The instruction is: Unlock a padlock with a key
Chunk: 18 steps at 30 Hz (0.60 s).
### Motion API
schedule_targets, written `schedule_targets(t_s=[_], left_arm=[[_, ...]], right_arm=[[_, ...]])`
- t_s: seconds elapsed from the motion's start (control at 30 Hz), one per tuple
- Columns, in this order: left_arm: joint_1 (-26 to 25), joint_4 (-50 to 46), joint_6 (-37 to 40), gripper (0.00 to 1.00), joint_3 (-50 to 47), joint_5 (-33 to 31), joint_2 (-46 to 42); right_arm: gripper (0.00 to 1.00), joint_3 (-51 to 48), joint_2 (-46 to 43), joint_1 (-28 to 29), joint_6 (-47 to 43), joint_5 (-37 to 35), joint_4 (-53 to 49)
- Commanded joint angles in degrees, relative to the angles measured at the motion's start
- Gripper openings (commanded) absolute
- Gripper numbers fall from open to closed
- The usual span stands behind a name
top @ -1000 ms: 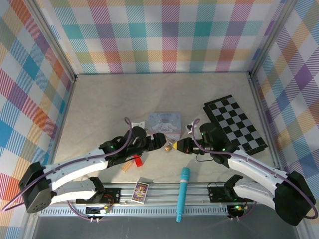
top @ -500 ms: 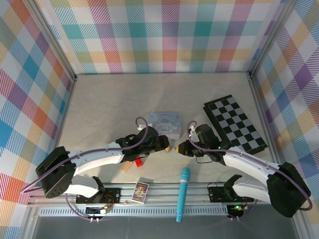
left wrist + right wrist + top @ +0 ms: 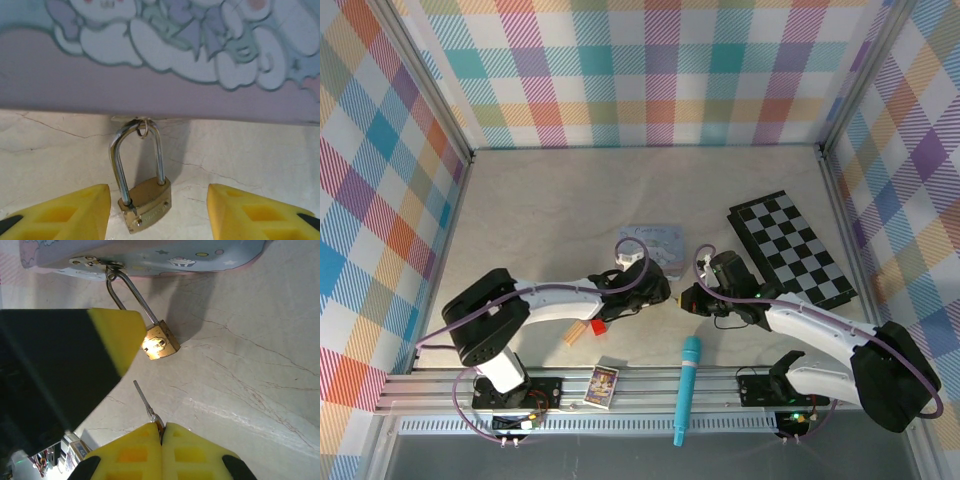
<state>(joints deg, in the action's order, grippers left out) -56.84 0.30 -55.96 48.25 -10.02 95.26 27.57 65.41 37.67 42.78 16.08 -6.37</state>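
Beige, marble-veined table [image 3: 540, 215] carries everything. From the near edge the left arm [image 3: 555, 298] lies low and stretches to the right, its shoulder bulked at the left and its forearm running almost level to the middle of the table. The right arm [image 3: 815, 325] mirrors it, reaching leftward from its base at the right. The two wrists sit nearly nose to nose just in front of the pastel cartoon tin [image 3: 650, 240].

The left gripper [image 3: 159, 196] has its yellow fingers [image 3: 75, 210] spread, one on each side of the padlock [image 3: 147, 202], and neither tip touches the brass body. The right gripper [image 3: 161, 429] has its fingers pressed together, pinching the head of the key [image 3: 143, 399] between the tips.

The padlock sits at the near side of the tin, its silver shackle hooked through a small ring [image 3: 143, 131] at the tin's lower edge. Its long axis runs out from the tin toward the left wrist camera, shackle end at the tin and body end away from it. In the right wrist view the keyhole end faces the camera. The key's thin blade sticks out from the fingertips, slanting up and left in that view, its tip near the padlock body but apart from it.
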Motion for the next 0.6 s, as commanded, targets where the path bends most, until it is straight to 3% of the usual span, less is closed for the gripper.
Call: schedule_targets(t_s=[0.0,0.27,0.47,0.57], left_arm=[[-2.1,-0.2,-1.2,0.5,2.3,-3.7,2.7],[-3.9,-2.5,-2.1,0.33,5.4,-7.3,8.1],[-4.2,-3.8,-2.0,0.12,5.2,-8.4,8.1],[-4.2,-4.2,-1.9,0.06,5.1,-8.6,7.4]], right_arm=[[0.0,0.4,0.5,-0.5,-0.3,-0.9,-1.1],[0.0,-0.2,0.9,-0.7,-0.3,-0.7,-0.5],[0.0,-0.6,3.0,-0.8,0.1,0.1,1.9],[0.0,-0.7,4.6,-0.8,0.4,1.2,3.7]])
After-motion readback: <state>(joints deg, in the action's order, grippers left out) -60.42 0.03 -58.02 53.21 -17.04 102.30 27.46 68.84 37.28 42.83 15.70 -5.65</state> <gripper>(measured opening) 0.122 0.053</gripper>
